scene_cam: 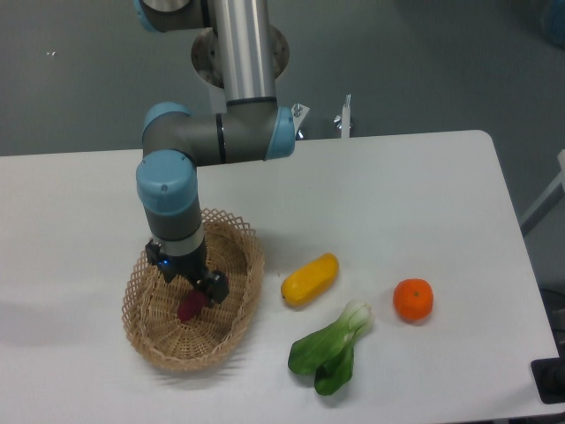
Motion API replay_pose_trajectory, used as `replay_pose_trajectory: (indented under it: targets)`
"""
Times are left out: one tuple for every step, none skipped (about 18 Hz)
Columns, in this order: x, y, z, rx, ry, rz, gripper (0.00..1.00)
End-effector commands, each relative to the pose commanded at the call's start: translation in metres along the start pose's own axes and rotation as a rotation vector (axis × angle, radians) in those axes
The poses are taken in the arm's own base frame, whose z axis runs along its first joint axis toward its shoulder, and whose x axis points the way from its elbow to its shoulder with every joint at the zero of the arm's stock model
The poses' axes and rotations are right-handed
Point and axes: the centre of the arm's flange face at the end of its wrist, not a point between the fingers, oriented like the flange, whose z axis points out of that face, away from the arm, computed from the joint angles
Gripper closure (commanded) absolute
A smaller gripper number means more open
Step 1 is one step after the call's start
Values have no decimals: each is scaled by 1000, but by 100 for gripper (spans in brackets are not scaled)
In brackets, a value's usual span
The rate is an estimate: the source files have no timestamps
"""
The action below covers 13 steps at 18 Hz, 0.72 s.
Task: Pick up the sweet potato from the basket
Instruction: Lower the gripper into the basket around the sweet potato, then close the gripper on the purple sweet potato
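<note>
The white table (397, 185) fills most of the view, its far edge running from nine o'clock to two o'clock and its rounded corner at about two o'clock; the arm (238, 79) comes down from twelve o'clock as a silver tube, bends at a grey elbow with pale blue caps, and drops through a blue-capped wrist joint (168, 190) toward the lower left of the table; the basket (234, 291), oval, tan and woven with an open-weave flared rim, lies at about eight o'clock from the centre of the view, its long axis tilted from lower left to upper right.

The leafy green vegetable (331, 349) lies at five o'clock, white stem end pointing up and right, near the basket but apart from it; the yellow vegetable (310, 278) lies just past the basket's three o'clock rim, tilted, apart from it; the gripper (189, 291) is down inside the basket, black, with a small blue light on its body, its two fingers standing either side of the sweet potato (189, 306); whether they actually press on it cannot be told, as the fingertips hide the contact.

The orange (412, 299) sits at four o'clock, well apart from the basket; the sweet potato, magenta-purple, lies on the basket floor, only its lower end showing beneath the gripper.
</note>
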Motion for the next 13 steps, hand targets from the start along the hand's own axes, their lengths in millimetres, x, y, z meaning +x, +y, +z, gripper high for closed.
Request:
replay_pose_trajectory:
  targets:
    - [0, 1, 3, -9, -1, 0, 0]
    - [1, 1, 8, -15, 3, 0, 0]
    - [5, -1, 9, -16, 5, 7, 0]
    - [7, -2, 11, -18, 7, 9, 0]
    - [7, -2, 12, -20, 8, 9, 0]
    - [6, -2, 13, -22, 8, 9, 0]
    - [6, -2, 13, -24, 6, 10, 1]
    - [4, -3, 11, -21, -1, 10, 18]
    - [4, -5, 9, -16, -2, 12, 38]
    - [3, -6, 7, -13, -5, 14, 55]
    - [3, -6, 6, -13, -5, 15, 67]
    - [3, -6, 5, -13, -7, 15, 72]
    - [2, -6, 3, -10, -9, 15, 76]
